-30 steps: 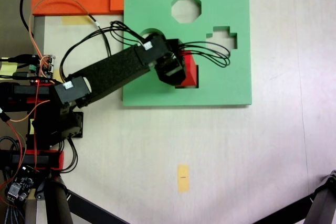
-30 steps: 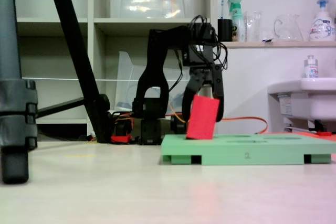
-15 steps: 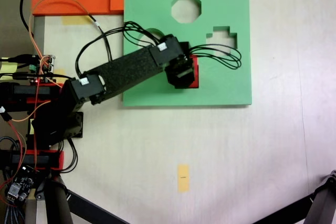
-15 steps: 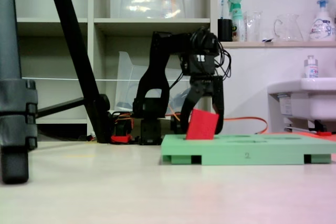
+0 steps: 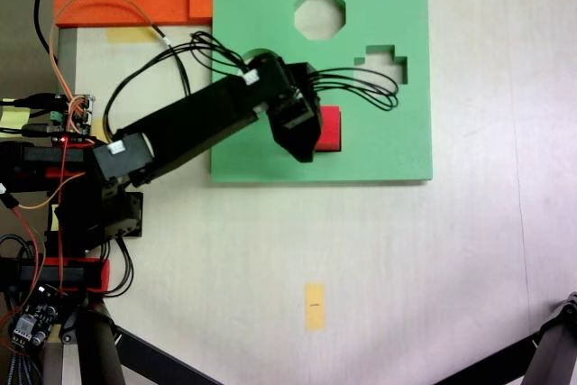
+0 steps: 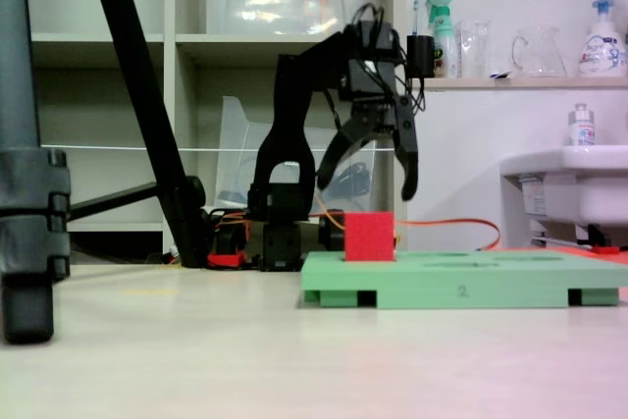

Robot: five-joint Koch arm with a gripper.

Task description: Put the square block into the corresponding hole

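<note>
Cube's seated, jaws off it.
I've got the gripper (image 6: pixel 366 186) hanging partly open above the red foam cube (image 6: pixel 370 236), touching nothing, so the block stands on its own. The cube sits upright and level in the square cutout (image 5: pixel 330 130) of the green foam board (image 5: pixel 379 132), top half proud of the surface. In the top-down fixed view it's at approx 7 o'clock from the cross cutout (image 5: pixel 382 64). Looks done to me; lift clear w/o snagging it.

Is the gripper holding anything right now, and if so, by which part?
Nothing is held. The gripper hangs open above the square block, its fingers spread and clear of it. The block sits upright in the green board, its top standing proud of the surface.
</note>
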